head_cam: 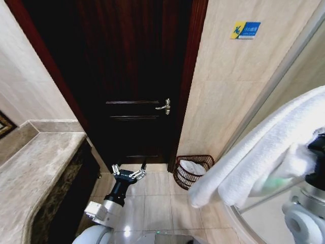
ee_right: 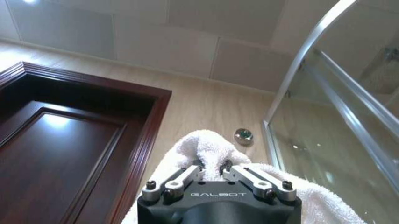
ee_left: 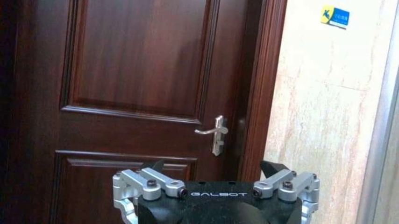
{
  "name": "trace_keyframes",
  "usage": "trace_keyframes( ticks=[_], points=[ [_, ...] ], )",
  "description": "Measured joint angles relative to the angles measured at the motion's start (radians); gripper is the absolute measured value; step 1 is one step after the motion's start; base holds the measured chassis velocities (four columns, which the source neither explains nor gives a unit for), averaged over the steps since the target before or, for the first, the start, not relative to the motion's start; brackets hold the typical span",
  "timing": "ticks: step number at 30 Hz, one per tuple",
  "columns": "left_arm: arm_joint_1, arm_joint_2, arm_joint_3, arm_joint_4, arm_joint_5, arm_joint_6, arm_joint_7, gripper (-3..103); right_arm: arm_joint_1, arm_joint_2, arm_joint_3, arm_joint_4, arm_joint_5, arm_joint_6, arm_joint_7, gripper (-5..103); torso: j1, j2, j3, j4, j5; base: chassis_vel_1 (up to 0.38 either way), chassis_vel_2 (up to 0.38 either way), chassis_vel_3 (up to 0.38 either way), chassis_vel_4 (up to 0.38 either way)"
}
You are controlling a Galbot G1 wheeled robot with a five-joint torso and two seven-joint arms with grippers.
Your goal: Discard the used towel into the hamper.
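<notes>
The right gripper (ee_right: 215,170) has its jaws clamped on a bunched fold of the white towel (head_cam: 254,152), which in the head view sweeps from the right edge of the frame down toward lower centre, hanging in a long thick drape. In the right wrist view the cloth bulges up between and past the fingertips, with the door frame at left and the glass shower screen (ee_right: 324,93) at right.

The hamper (head_cam: 192,171) stands on the tiled floor at lower centre-right of the head view, just beside the dark door (head_cam: 132,76) and against the beige wall. Something pale already lies inside it, probably another cloth, though the view is too poor to be sure. The towel's low end hangs at the hamper's lower right edge in the head view.

The left gripper (head_cam: 129,173) sits low at lower centre-left of the head view, jaws apart and empty, pointed at the door; the door handle (ee_left: 215,134) shows ahead of it in the left wrist view.

The towel looks soft, limp and light, with a plush nap that grips well, so it should not slip readily. Held by one pinch, its free length will swing and trail; a hold nearer the middle would likely keep the ends from catching on the hamper's wire rim
</notes>
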Motion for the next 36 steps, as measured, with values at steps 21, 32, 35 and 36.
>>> trace_keyframes(
  ticks=[21, 32, 35, 36],
  points=[
    [0.000, 0.000, 0.000, 0.000, 0.000, 0.000, 0.000, 100, -0.005, -0.003, 0.014, 0.000, 0.008, 0.000, -0.002, 9, 0.000, 0.000, 0.000, 0.0001, -0.0002, -0.060, 0.089, 0.092, -0.059],
    [0.000, 0.000, 0.000, 0.000, 0.000, 0.000, 0.000, 100, -0.003, -0.014, 0.028, 0.000, 0.017, -0.003, 0.001, 9, 0.000, 0.000, 0.000, -0.0001, -0.0001, -0.045, 0.065, 0.059, -0.052],
    [0.000, 0.000, 0.000, 0.000, 0.000, 0.000, 0.000, 100, -0.002, -0.013, 0.028, 0.000, 0.017, -0.005, 0.001, 9, 0.000, 0.000, 0.000, 0.0001, -0.0001, -0.047, 0.071, 0.081, -0.045],
    [0.000, 0.000, 0.000, 0.000, 0.000, 0.000, 0.000, 100, 0.000, -0.013, 0.027, 0.000, 0.017, -0.006, 0.001, 9, 0.000, 0.000, 0.000, 0.0002, -0.0001, -0.043, 0.074, 0.072, -0.039]
  ],
)
